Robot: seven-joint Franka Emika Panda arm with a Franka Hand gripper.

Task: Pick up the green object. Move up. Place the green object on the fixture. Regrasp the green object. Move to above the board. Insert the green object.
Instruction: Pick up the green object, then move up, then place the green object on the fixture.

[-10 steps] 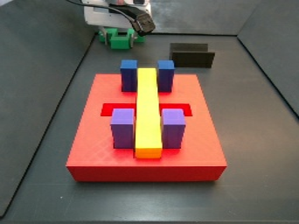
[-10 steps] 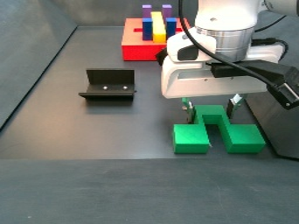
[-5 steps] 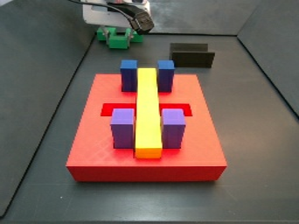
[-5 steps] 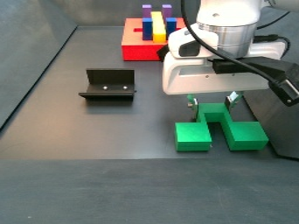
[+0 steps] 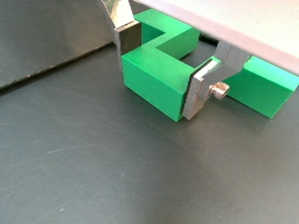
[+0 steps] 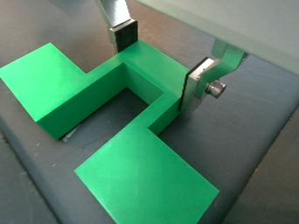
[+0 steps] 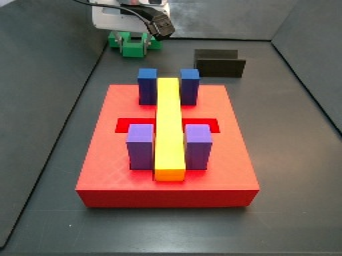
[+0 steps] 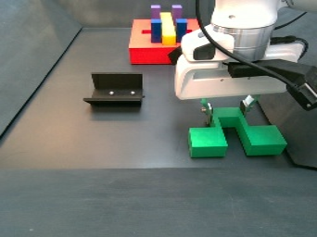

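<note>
- The small black L-shaped bracket fixture (image 8: 114, 91) stands bare on the dark matte floor, well apart from the bright green plastic bridge-shaped object (image 8: 235, 137); nothing rests on it, so the placing and regrasp steps are, by my reading, not done.
- The bright green object lies on the floor near the edge of the floor farthest from the board, its two end cubes pointing away from the board; its faces look smooth and sharp-edged in both wrist views (image 5: 176, 74) (image 6: 111, 105).
- The hand (image 8: 231, 106) sits directly over the green object's middle part. Its flat silver fingers (image 5: 205, 86) with dark pads flank that part and pinch it. I judge this the pick-up step, with lifting yet to come.
- The large flat red square board (image 7: 107, 170), carrying a long yellow bar (image 7: 168, 128) plus blue and purple blocks, lies far beyond the fixture; insertion remains.
</note>
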